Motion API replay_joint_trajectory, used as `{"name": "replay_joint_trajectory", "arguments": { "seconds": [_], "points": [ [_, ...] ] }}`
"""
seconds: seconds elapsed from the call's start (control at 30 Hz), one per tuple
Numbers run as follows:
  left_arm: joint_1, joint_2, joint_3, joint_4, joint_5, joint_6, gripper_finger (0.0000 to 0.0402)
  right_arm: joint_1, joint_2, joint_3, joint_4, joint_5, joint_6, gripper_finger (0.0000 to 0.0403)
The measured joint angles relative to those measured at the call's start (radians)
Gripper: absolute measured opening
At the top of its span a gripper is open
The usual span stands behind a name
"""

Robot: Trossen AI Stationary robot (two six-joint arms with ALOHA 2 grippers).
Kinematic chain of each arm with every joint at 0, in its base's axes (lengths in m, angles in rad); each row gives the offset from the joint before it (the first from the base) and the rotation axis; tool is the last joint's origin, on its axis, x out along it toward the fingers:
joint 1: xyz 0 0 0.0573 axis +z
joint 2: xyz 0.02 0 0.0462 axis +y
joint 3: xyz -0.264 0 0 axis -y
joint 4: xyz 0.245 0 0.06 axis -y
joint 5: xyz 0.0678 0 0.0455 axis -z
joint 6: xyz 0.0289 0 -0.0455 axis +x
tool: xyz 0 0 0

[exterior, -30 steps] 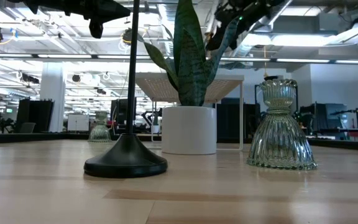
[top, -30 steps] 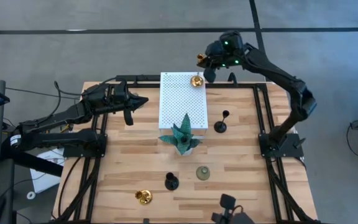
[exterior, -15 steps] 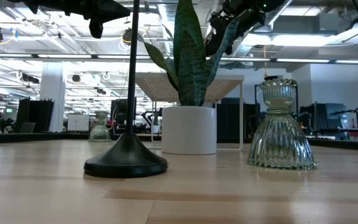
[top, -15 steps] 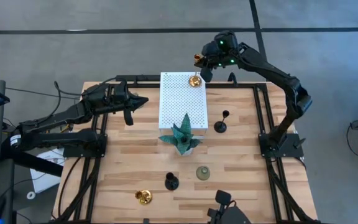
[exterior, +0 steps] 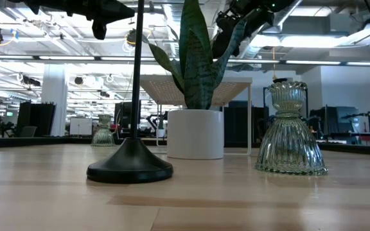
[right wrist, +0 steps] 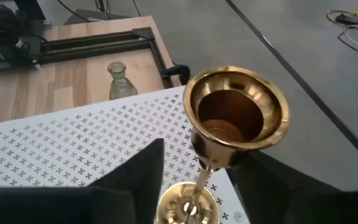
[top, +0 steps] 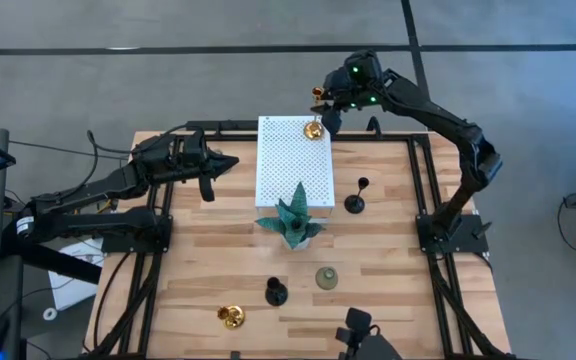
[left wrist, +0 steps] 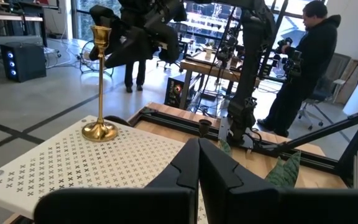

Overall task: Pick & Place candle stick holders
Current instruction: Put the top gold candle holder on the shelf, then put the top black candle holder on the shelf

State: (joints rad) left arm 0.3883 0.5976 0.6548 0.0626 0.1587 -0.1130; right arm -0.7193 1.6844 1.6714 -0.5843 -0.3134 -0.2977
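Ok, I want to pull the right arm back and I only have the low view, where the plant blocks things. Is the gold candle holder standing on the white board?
Observer: Yes, the gold candle holder stands upright on the white board, at its far right corner.
Operator: Is the right tool clear of it?
Observer: The right tool is open, with a finger on either side of the stem and a gap on both sides.
Operator: And the left arm?
Observer: The left tool is shut, beside the board's left edge.

Gold holder [top: 314, 128] upright on board corner; others: gold [top: 230, 317], black [top: 276, 292], black [top: 355, 200], grey-green [top: 326, 277] on table.
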Motion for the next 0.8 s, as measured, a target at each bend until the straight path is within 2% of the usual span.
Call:
{"name": "replay_joint_trajectory", "arguments": {
  "seconds": [0.17, 0.3, 0.63, 0.8],
  "points": [
    [0.000, 0.000, 0.000, -0.002, 0.000, 0.000, 0.0004, -0.002, -0.034, 0.000, -0.010, 0.001, -0.008, 0.0226],
    [0.000, 0.000, 0.000, -0.002, 0.000, 0.000, 0.0004, -0.011, -0.081, 0.000, -0.035, 0.026, -0.024, 0.0238],
    [0.000, 0.000, 0.000, -0.003, 0.000, 0.000, 0.0004, -0.042, -0.223, -0.001, -0.211, 0.076, -0.027, 0.0229],
    [0.000, 0.000, 0.000, -0.003, 0.000, 0.000, 0.0004, -0.033, -0.291, -0.001, -0.281, 0.076, -0.068, 0.0196]
  ]
}}
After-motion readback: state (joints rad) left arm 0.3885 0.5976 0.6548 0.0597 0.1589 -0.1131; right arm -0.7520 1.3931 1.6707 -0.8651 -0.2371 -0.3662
